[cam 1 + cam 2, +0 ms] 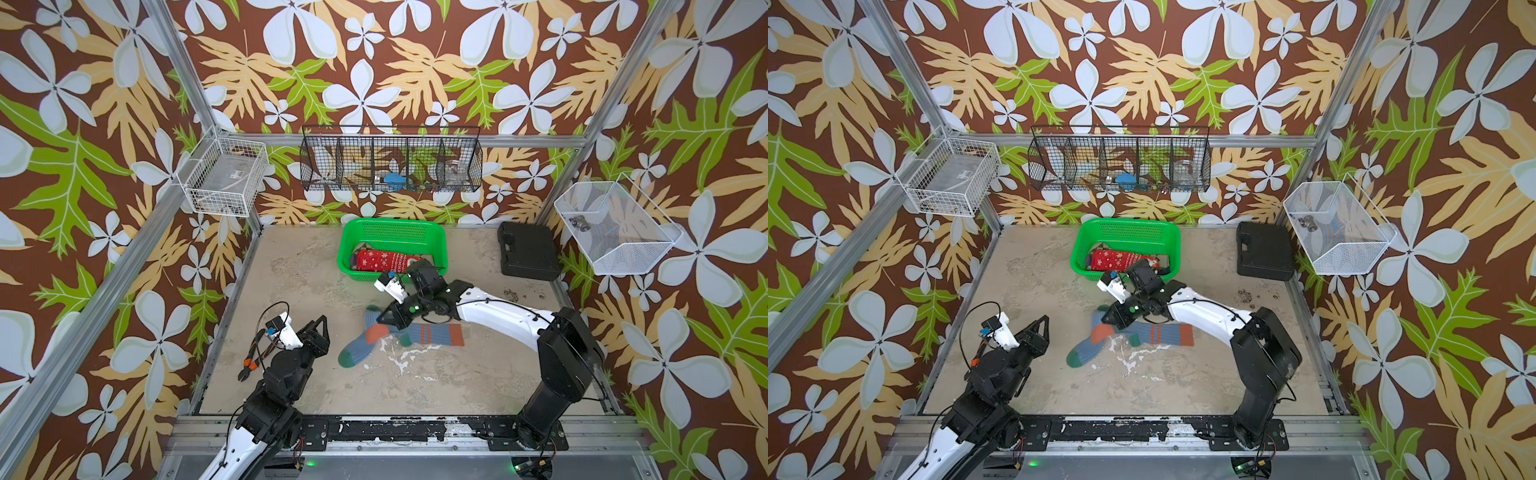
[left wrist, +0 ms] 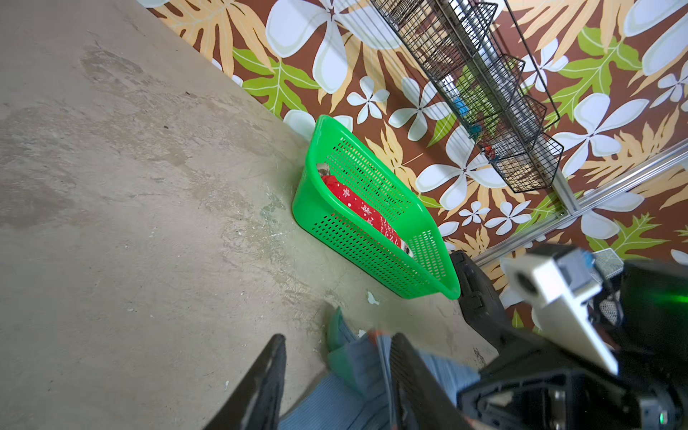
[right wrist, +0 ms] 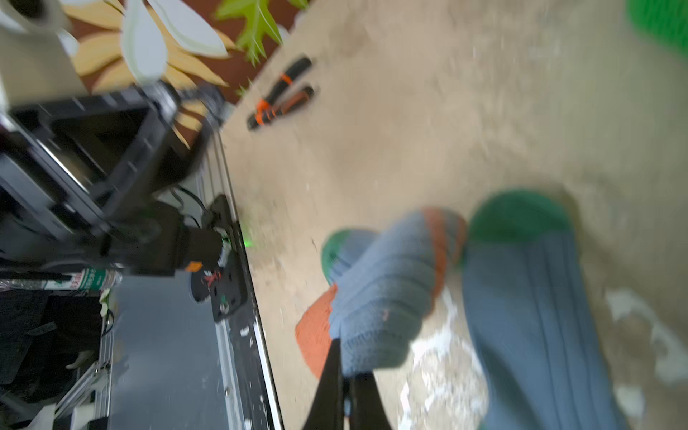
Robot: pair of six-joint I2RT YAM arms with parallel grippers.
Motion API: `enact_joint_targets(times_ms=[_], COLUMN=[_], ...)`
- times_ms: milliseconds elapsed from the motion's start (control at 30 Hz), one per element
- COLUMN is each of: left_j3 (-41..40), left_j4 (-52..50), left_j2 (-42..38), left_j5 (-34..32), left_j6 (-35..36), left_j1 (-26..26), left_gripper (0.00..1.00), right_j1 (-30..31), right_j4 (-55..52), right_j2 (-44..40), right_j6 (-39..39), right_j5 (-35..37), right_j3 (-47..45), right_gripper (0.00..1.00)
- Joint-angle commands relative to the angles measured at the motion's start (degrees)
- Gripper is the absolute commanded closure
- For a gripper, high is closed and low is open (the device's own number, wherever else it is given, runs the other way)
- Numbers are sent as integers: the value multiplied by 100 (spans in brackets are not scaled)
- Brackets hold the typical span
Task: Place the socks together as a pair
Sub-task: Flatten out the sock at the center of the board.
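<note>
Nearest us, the left gripper [image 1: 321, 322] hangs over the table [image 1: 291, 291] with its jaws parted and nothing between them. Just beyond, mid-table, the right gripper [image 3: 344, 366] is pinched tight on one blue-grey sock [image 1: 360, 349], close to its orange cuff. The second blue-grey sock [image 1: 436, 334] lies flat and touches it. The two cross under the arm, and we cannot tell which is on top. We judge these socks light, limp and grippy: they will drape and fold from any pinch, so we would take both layers at the cuff or heel. Farther back, a red snowflake sock [image 1: 384, 261] rests inside the green basket [image 1: 392, 222].
</note>
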Motion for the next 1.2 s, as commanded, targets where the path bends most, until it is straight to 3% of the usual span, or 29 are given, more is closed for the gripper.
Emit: enact_joint_targets(times_ms=[0, 267, 400, 500, 667, 767, 967, 1167], left_j3=[74, 110, 177, 256, 294, 295, 259, 237], left_j4=[-60, -72, -104, -150, -131, -101, -72, -42], left_j2=[-148, -415, -532, -654, -781, -763, -738, -474], left_j5=[-216, -487, -610, -700, -720, -688, -644, -457], left_j6=[78, 134, 179, 212, 204, 206, 195, 262], left_j1=[0, -1, -1, -2, -2, -1, -1, -1], left_gripper=[53, 57, 57, 58, 59, 59, 60, 60], right_j1=[-10, 0, 123, 290, 670, 1012, 1227, 609], right_j4=[-651, -1562, -1745, -1467, -163, 455, 826, 632], right_j2=[441, 2155, 2352, 1948, 946, 782, 1131, 654], right_j6=[-299, -383, -429, -569, -417, -358, -258, -322], right_j5=[-398, -1458, -2082, -2387, -2522, -2497, -2258, -1228], right_j3=[1059, 4220, 4806, 3909, 1151, -96, -1244, -2179], right_gripper=[100, 100, 100, 100, 100, 100, 100, 100])
